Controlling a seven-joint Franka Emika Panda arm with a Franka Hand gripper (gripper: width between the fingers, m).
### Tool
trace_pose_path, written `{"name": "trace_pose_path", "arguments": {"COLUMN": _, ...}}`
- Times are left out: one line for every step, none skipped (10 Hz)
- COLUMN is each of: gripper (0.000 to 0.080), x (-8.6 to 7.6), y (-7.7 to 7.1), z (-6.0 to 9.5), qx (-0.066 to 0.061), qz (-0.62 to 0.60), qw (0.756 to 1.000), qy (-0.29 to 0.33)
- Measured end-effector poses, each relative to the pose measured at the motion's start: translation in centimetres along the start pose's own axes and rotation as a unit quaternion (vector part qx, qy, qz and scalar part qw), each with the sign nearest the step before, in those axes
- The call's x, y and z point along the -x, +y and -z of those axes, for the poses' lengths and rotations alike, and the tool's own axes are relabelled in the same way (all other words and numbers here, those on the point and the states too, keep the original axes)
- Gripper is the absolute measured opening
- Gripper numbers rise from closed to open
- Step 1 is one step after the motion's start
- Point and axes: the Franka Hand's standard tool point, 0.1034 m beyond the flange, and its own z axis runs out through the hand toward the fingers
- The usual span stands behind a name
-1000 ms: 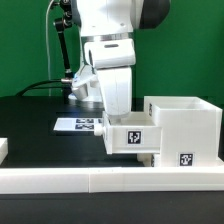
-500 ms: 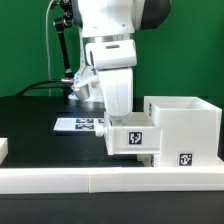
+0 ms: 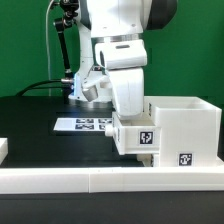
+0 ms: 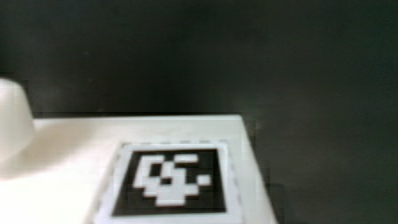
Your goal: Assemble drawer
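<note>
The white drawer shell (image 3: 190,122) stands open-topped at the exterior view's right, with a tag low on its front (image 3: 186,158). A white tray (image 3: 130,135) with a tag (image 3: 147,137) is level, above the table, with its end against the shell's open side. My gripper (image 3: 127,116) comes down onto the tray from above. Its fingers are hidden behind the hand and the tray, which moves with it. The wrist view shows only the tray's white face and tag (image 4: 169,182) over the dark table. I cannot make out a second tray.
The marker board (image 3: 82,124) lies flat on the black table behind the tray. A long low white border rail (image 3: 90,181) runs along the front edge. A small white piece (image 3: 3,150) sits at the exterior view's far left. Cables hang behind the arm.
My gripper and the tray have moved toward the exterior view's right, closer into the shell. The tray still sits level. The shell has not moved.
</note>
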Motion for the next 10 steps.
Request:
{"name": "trace_pose_path", "arguments": {"gripper": 0.0042, "x": -0.47, "y": 0.07, "z": -0.07, "qx": 0.002, "qz": 0.003, "qw": 1.0, "qy": 0.0}}
{"name": "trace_pose_path", "arguments": {"gripper": 0.0042, "x": -0.69, "y": 0.13, "z": -0.1, "qx": 0.004, "qz": 0.001, "qw": 1.0, "qy": 0.0}}
{"name": "trace_pose_path", "arguments": {"gripper": 0.0042, "x": -0.55, "y": 0.19, "z": -0.11, "qx": 0.009, "qz": -0.001, "qw": 1.0, "qy": 0.001}}
{"name": "trace_pose_path", "arguments": {"gripper": 0.0042, "x": -0.52, "y": 0.2, "z": -0.09, "qx": 0.009, "qz": -0.001, "qw": 1.0, "qy": 0.001}}
{"name": "trace_pose_path", "arguments": {"gripper": 0.0042, "x": -0.5, "y": 0.19, "z": -0.11, "qx": 0.009, "qz": -0.001, "qw": 1.0, "qy": 0.001}}
{"name": "trace_pose_path", "arguments": {"gripper": 0.0221, "x": -0.49, "y": 0.19, "z": -0.1, "qx": 0.009, "qz": -0.002, "qw": 1.0, "qy": 0.001}}
{"name": "trace_pose_path", "arguments": {"gripper": 0.0357, "x": -0.59, "y": 0.18, "z": -0.26, "qx": 0.01, "qz": -0.003, "qw": 1.0, "qy": 0.001}}
{"name": "trace_pose_path", "arguments": {"gripper": 0.0357, "x": -0.6, "y": 0.13, "z": -0.36, "qx": 0.009, "qz": -0.003, "qw": 1.0, "qy": 0.002}}
{"name": "trace_pose_path", "arguments": {"gripper": 0.0541, "x": -0.6, "y": 0.14, "z": -0.35, "qx": 0.009, "qz": -0.003, "qw": 1.0, "qy": 0.002}}
{"name": "trace_pose_path", "arguments": {"gripper": 0.0615, "x": -0.59, "y": 0.17, "z": -0.29, "qx": 0.009, "qz": -0.003, "qw": 1.0, "qy": 0.002}}
